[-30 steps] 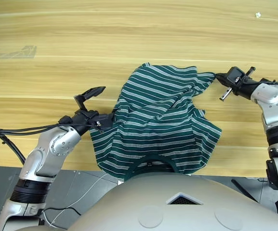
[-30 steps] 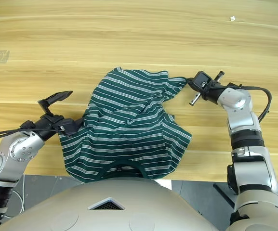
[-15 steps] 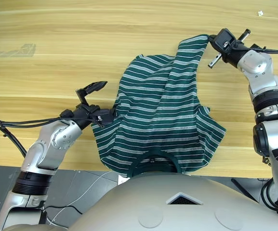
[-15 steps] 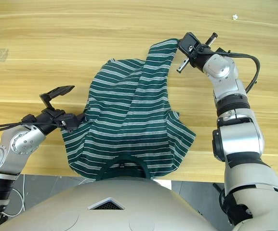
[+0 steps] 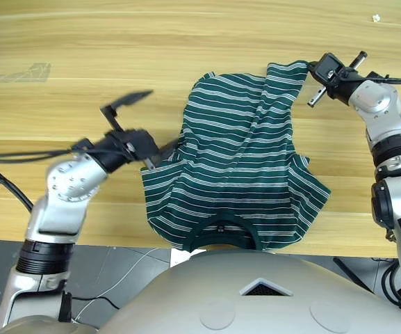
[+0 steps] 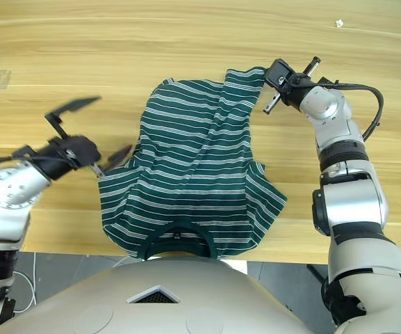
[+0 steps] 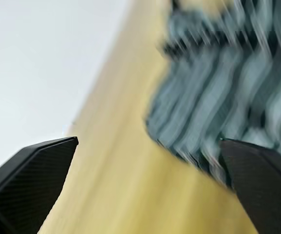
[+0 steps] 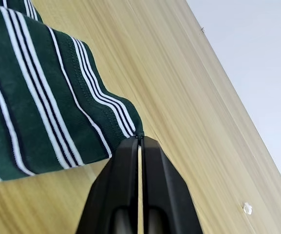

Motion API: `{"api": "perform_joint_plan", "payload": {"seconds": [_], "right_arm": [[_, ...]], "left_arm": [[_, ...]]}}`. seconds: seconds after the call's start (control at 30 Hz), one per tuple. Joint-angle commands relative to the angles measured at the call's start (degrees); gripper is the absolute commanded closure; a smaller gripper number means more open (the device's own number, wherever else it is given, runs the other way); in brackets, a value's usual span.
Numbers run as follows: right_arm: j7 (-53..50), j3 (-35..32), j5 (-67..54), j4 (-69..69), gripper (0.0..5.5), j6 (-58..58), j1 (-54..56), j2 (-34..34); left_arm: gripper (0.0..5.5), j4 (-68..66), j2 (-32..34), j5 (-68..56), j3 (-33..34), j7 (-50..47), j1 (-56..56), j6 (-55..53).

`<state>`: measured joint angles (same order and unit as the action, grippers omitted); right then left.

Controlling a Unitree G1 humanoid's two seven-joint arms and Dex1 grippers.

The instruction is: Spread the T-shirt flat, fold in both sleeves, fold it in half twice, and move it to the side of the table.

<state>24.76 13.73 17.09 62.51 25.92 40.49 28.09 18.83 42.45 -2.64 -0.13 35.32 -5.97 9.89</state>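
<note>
Loosely rumpled, the dark green T-shirt [image 5: 235,167] with thin white stripes lies at the near middle of the desk [image 5: 82,42], its collar [image 5: 221,231] at the near edge. Fingers of the right gripper [image 5: 316,69] pinch its far right corner; the right wrist view shows the stitched hem caught there. Fingers of the left gripper [image 5: 155,124] stand spread at the shirt's left edge.
</note>
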Motion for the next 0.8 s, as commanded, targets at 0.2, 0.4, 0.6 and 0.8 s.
{"api": "perform_joint_plan", "payload": {"seconds": [0.2,0.4,0.6,0.8], "right_arm": [[-4.3,0.5,2.0,0.7,4.64,0.2,0.0,0.5],[-8.9,0.5,3.5,1.1,4.64,0.4,1.2,0.3],[-9.1,0.5,2.9,-1.6,4.64,2.1,-0.2,-0.4],[-9.0,0.0,2.3,-3.2,4.64,2.5,-2.0,-0.5]], "left_arm": [[0.10,-14.0,-5.8,5.3,-9.0,2.4,16.7,-2.3],[0.10,-48.4,-16.9,24.4,-20.0,-11.6,39.7,2.2],[0.10,-72.5,-25.0,31.9,-26.2,-19.9,50.6,7.9],[0.10,-82.2,-24.7,34.1,-27.6,-22.2,51.8,11.5]]}}
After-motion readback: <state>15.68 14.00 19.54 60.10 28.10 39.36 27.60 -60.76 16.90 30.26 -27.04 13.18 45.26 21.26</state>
